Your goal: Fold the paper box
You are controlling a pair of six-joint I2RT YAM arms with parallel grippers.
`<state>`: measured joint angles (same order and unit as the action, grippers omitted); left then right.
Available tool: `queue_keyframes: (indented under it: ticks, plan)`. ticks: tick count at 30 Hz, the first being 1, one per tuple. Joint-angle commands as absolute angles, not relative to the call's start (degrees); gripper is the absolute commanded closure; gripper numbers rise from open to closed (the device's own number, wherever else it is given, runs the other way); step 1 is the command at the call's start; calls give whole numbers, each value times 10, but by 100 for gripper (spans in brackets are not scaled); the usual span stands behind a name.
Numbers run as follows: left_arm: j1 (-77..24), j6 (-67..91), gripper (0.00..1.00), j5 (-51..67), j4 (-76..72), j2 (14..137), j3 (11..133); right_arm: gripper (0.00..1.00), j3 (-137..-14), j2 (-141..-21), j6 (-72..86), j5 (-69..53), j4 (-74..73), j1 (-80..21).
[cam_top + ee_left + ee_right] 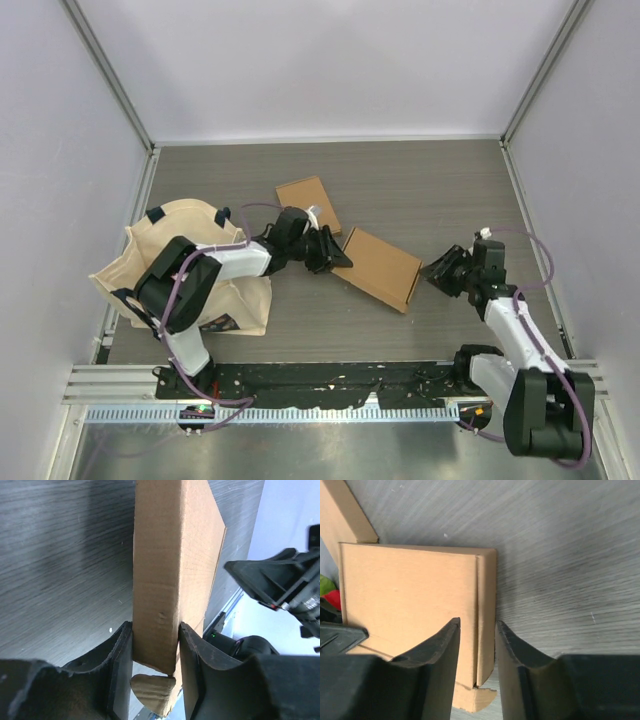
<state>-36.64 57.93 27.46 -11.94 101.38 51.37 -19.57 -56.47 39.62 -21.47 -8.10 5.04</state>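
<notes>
While the left gripper point(155, 627) clamps the paper box point(170, 555) at its left edge, the right gripper point(477, 622), jaws parted and empty, should seize its right edge squarely.

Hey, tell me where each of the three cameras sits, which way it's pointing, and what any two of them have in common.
Top external: above and behind the bases, looking down on the table; both arms show, left hand and right hand at opposite sides of the paper box.
Left wrist: on the left arm, facing along its fingers, which clamp the box's edge; the right hand shows beyond.
Right wrist: looking down onto the box, its open fingers straddling one edge.
Shared: all three see the box.
</notes>
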Motion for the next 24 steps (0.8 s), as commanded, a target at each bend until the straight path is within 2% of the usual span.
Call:
queue_keyframes:
  ticks: [1,2,3,5,6,7,9,10,12,13,17,24]
  plan:
    - [-363,620,62,278,-82,980,505,49,-315,-479,320,-114,-239,26]
    - [-363,622,62,273,-65,961,505,36,-361,-469,300,-93,-278,9]
    - [-361,624,62,266,-32,949,506,30,-374,-455,281,-86,-274,-45]
    - [-356,628,61,251,-2,931,511,26,-415,-460,260,-66,-279,-122]
    - [-352,637,58,249,38,916,514,25,-429,-472,234,-55,-273,-233]
    - [-345,643,58,250,48,911,518,24,-448,-480,220,-33,-267,-286]
    - [-336,660,58,277,67,902,519,20,-466,-497,186,66,-266,-395]
    - [-328,662,58,288,67,901,519,18,-488,-530,156,95,-276,-481]
    - [-326,659,58,317,79,899,523,18,-507,-561,128,188,-294,-551]
    - [-325,657,58,321,85,894,525,18,-517,-586,104,212,-296,-616]
    - [-320,668,58,333,91,876,515,17,-518,-646,67,354,-286,-739]
    - [-311,713,59,376,54,857,492,16,-484,-764,43,617,-241,-827]
